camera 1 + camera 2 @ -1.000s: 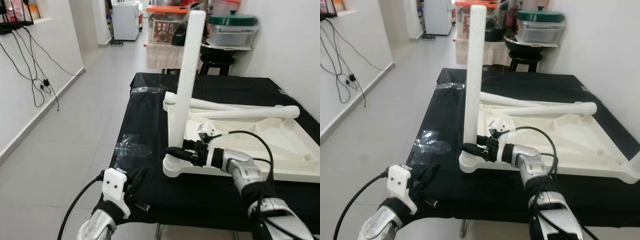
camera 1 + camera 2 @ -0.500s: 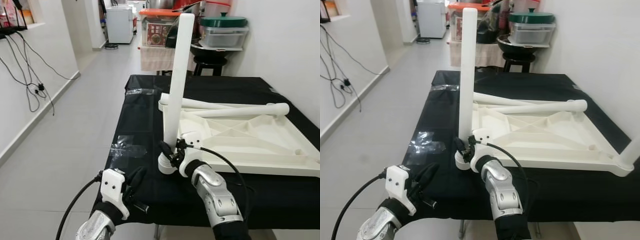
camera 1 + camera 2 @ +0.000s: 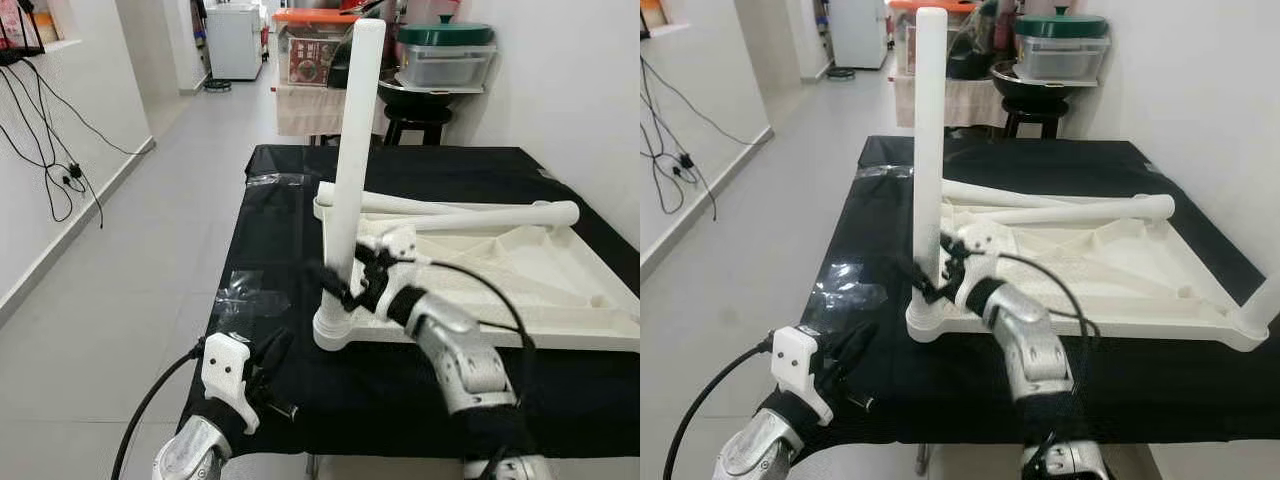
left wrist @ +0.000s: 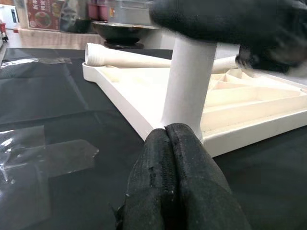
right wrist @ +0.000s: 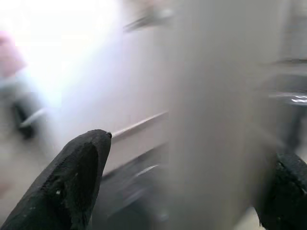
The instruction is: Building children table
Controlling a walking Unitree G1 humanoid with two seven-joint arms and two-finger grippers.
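Observation:
A white children's table top (image 3: 520, 290) lies upside down on the black-covered table (image 3: 270, 220). One white leg (image 3: 355, 150) stands upright in its near-left corner socket. Two more legs (image 3: 480, 215) lie across the far side of the top. My right gripper (image 3: 340, 285) is low on the upright leg, open, with one finger on each side; in the right wrist view the leg (image 5: 216, 115) stands between the spread fingers (image 5: 72, 182). My left gripper (image 3: 270, 360) hangs shut by the table's near-left edge, and its wrist view shows the closed fingertips (image 4: 168, 139) facing the leg's base.
Clear tape patches (image 3: 245, 295) stick to the black cloth left of the top. A stool and lidded containers (image 3: 445, 60) stand behind the table. Cables (image 3: 50, 170) hang on the left wall. Tiled floor (image 3: 120, 270) runs along the table's left side.
The camera has shifted. My right gripper has slid a little up the upright leg, and its arm now reaches in from the right. The left arm has stayed put.

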